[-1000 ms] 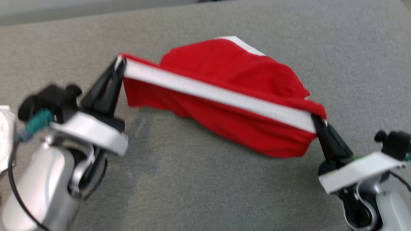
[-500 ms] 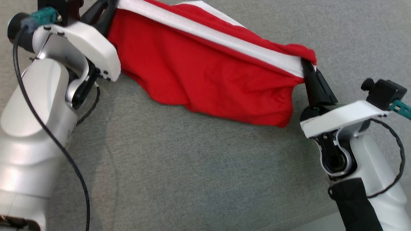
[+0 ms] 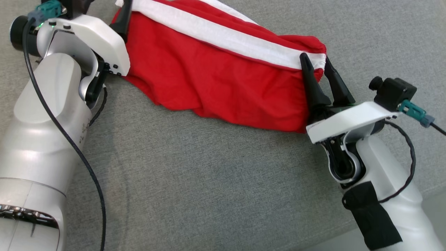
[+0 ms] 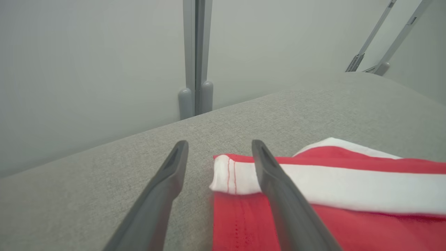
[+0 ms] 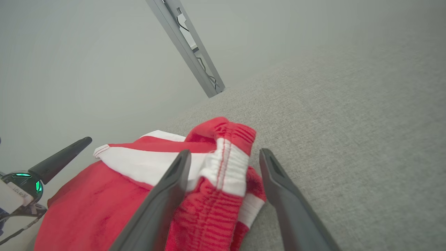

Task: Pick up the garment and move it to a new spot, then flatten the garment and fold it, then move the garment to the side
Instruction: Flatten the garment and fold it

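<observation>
step: flatten | left gripper (image 4: 220, 144) spread over garment (image 3: 216, 73) 10 o'clock corner | right gripper (image 3: 315, 57) spread astride bunched 3 o'clock end, pinching nothing | you lift both straight off, don't snag the cloth

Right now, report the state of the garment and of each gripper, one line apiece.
red garment, lying bunched on the grey surface, neither flat nor folded, gripped by neither gripper.
left gripper, open, jaws apart with one end of the garment lying between them.
right gripper, open, jaws straddling the garment's crumpled other end without pinching it.
</observation>
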You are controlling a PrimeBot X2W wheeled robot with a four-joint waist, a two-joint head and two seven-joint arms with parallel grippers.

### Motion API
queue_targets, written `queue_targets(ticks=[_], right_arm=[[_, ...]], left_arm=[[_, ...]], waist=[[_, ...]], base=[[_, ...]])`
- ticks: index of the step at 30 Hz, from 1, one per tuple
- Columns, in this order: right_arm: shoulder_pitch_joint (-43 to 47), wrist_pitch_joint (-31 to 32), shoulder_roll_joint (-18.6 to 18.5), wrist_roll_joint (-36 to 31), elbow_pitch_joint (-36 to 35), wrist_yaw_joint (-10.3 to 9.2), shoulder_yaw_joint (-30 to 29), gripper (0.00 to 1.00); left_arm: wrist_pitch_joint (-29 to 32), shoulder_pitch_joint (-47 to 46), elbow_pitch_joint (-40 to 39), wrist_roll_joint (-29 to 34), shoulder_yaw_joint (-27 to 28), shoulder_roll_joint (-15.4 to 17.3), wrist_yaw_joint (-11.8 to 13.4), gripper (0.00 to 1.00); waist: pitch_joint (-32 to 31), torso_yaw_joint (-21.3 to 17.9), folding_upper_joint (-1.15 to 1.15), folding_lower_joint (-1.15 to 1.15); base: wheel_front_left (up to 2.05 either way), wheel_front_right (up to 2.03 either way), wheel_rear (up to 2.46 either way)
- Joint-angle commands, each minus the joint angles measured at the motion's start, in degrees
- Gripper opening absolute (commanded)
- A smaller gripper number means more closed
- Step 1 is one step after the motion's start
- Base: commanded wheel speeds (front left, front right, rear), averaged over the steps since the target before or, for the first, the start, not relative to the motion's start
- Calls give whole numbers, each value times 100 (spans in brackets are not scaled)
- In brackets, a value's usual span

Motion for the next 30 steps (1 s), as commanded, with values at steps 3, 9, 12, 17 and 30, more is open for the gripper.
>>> queue_targets(ticks=[3, 9, 12, 17, 30], right_arm=[[276, -123, -155, -325, -151, -2, -51, 100], [996, -151, -275, -1560, -1096, -2, -723, 100], [1332, -150, -225, -2110, -1619, -2, -1045, 100], [1763, -150, -165, -2789, -2126, -2, -1402, 100], [2505, -151, -101, -3276, -2160, -2, -1840, 100]], left_arm=[[-412, 201, 26, 52, 40, -19, 202, 100], [-787, 1102, -1013, 126, 277, 200, 550, 100], [-789, 1712, -2014, 218, 552, 378, 759, 100], [-788, 2844, -3609, 450, 986, 599, 1126, 100], [-790, 4834, -5281, 676, 1576, 604, 1554, 100]], waist=[[-104, 84, 0, 0], [-328, 333, 0, 0], [-423, 477, 0, 0], [-616, 715, 0, 0], [-1311, 1093, 0, 0]], base=[[0, 0, 0], [0, 0, 0], [0, 0, 0], [0, 0, 0], [0, 0, 0]])
